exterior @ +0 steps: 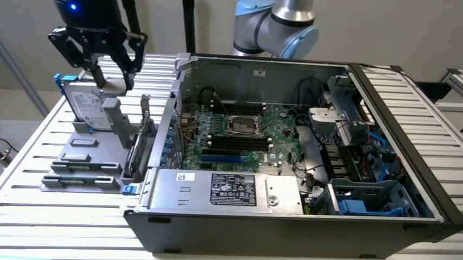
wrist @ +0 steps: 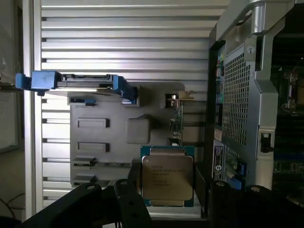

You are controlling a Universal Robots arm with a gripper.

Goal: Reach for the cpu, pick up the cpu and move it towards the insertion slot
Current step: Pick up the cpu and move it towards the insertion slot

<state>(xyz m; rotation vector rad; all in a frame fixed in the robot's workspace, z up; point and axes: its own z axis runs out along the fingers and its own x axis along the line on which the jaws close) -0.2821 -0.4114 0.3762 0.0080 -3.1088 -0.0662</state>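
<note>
The cpu (wrist: 167, 176), a small square chip with a silver-grey top and a green rim, sits between my gripper's (wrist: 168, 192) dark fingers (wrist: 129, 197), which are shut on its two sides. In the exterior view my gripper (exterior: 114, 81) hangs at the far left, outside the computer case, with the cpu (exterior: 114, 85) held above the grey fixture (exterior: 83, 162). The insertion slot (exterior: 244, 124), a square socket with a shiny frame and a dark centre, lies on the motherboard inside the case, well to the exterior view's right of my gripper.
An upright silver hard drive (exterior: 87, 105) with blue rails stands on the fixture just below my gripper. The open computer case's wall (exterior: 177, 81) rises between my gripper and the socket. Long black memory slots (exterior: 235, 143) flank the socket. A power supply (exterior: 231, 189) fills the case's front.
</note>
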